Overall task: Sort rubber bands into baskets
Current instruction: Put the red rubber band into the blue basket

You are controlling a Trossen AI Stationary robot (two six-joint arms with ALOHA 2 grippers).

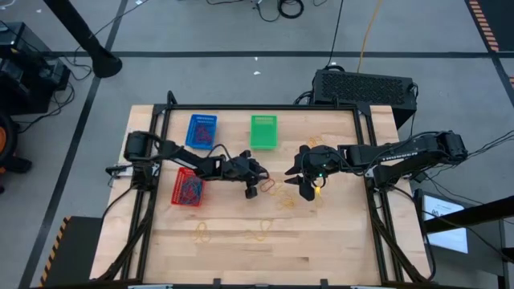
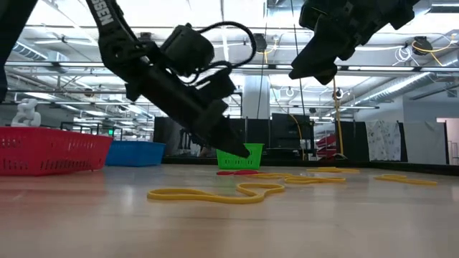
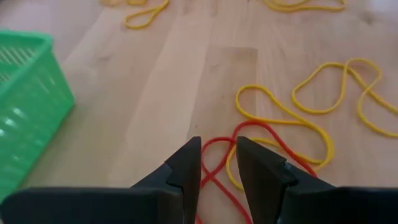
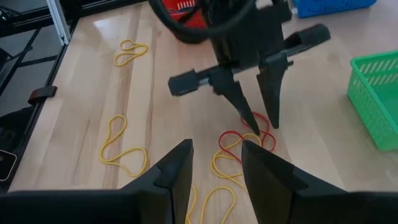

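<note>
I see the left gripper (image 4: 256, 118) lowered to the wooden table (image 1: 337, 241) near its middle, its two dark fingers parted a little, with their tips at a thin red rubber band (image 4: 239, 138) that lies flat, tangled with a yellow rubber band (image 3: 283, 118) — nothing is pinched between them. The right gripper (image 1: 306, 177) hangs just beside it, above the table, fingers likewise parted and holding nothing. More loose yellow rubber bands (image 1: 201, 234) lie scattered toward the table's near edge. The green plastic mesh basket (image 1: 263, 132) stands close by, at the far side, with the blue plastic mesh basket (image 1: 201, 131) to its left. The red plastic mesh basket (image 1: 189, 188) sits beside the left arm — I can see blue bands in it.
</note>
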